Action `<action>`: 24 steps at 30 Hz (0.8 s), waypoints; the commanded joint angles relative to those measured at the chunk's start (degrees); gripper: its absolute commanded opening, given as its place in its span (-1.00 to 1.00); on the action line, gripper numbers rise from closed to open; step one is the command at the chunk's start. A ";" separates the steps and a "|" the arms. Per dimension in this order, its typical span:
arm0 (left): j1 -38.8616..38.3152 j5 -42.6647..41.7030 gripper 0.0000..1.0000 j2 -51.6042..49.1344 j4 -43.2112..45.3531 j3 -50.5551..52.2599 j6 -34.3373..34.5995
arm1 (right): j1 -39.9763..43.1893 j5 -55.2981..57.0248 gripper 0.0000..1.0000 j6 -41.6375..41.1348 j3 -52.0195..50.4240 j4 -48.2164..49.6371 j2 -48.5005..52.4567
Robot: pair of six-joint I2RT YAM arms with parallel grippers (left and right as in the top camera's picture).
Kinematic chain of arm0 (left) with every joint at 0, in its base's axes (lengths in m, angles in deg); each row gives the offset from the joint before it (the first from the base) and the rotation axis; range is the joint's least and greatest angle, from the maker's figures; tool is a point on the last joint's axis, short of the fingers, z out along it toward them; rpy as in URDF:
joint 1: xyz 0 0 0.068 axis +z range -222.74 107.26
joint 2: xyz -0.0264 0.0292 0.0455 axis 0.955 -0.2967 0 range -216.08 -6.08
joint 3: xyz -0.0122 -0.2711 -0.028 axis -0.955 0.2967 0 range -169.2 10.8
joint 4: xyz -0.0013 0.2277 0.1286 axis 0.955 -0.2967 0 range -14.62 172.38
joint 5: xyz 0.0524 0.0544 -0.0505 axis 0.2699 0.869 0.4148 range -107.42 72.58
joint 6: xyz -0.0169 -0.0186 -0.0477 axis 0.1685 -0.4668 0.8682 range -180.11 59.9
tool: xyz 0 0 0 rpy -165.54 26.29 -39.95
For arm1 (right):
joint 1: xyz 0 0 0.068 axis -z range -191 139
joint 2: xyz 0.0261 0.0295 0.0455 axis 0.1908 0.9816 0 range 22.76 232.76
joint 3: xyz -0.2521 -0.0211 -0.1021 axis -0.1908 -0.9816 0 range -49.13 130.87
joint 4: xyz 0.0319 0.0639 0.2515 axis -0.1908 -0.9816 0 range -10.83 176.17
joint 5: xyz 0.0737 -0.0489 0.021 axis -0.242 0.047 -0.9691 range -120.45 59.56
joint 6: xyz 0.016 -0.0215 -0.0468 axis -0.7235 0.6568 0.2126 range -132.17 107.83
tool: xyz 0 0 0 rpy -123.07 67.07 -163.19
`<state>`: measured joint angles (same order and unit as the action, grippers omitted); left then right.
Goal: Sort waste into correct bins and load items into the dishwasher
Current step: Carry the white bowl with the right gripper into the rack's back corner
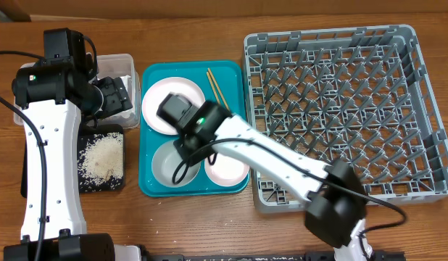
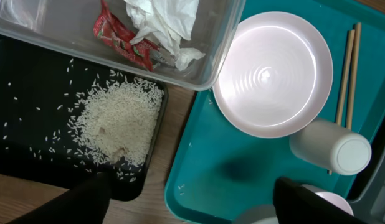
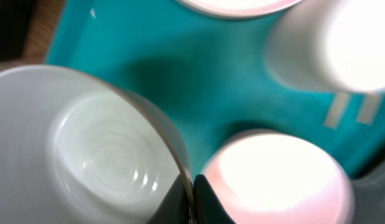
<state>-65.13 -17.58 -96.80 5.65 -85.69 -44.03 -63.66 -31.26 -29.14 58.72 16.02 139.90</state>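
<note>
1. A robotics lab bench: two white-and-black robot arms [image 1: 46, 159] stand at a wooden table [image 1: 209, 29], black cables [image 1: 6, 54] trailing.
2. Kitchenware is staged on it: a grey dish rack [image 1: 425, 87] and a teal tray [image 1: 146, 145].

our left arm [image 1: 46, 159] reaches forward, the left gripper [image 2: 192, 202] facing down, its fingers [image 2: 86, 199] spread wide and holding nothing. our right arm [image 1: 275, 156] stretches left from its base, the right gripper [image 3: 192, 202] facing down, jaws closed tight on the grey bowl [image 3: 99, 143] rim.
</note>
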 commanded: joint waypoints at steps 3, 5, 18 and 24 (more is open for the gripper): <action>0.22 0.57 1.00 0.09 0.26 -0.63 -0.61 | 7.32 3.91 -0.92 -0.85 4.17 -6.01 -10.43; 0.22 0.57 1.00 0.09 0.31 -0.63 -0.63 | 10.36 6.47 -0.92 -1.07 4.17 -7.41 -12.13; 0.22 0.59 1.00 0.09 0.50 -0.63 -0.63 | 23.15 42.23 -0.92 -0.59 2.75 2.80 -10.97; 0.20 0.59 1.00 0.09 0.50 -0.63 -0.63 | 26.21 44.78 -0.92 7.80 2.73 13.60 -8.28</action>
<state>-65.13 -17.56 -96.80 5.89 -85.69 -44.16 -38.90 8.36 -26.85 61.39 26.60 129.74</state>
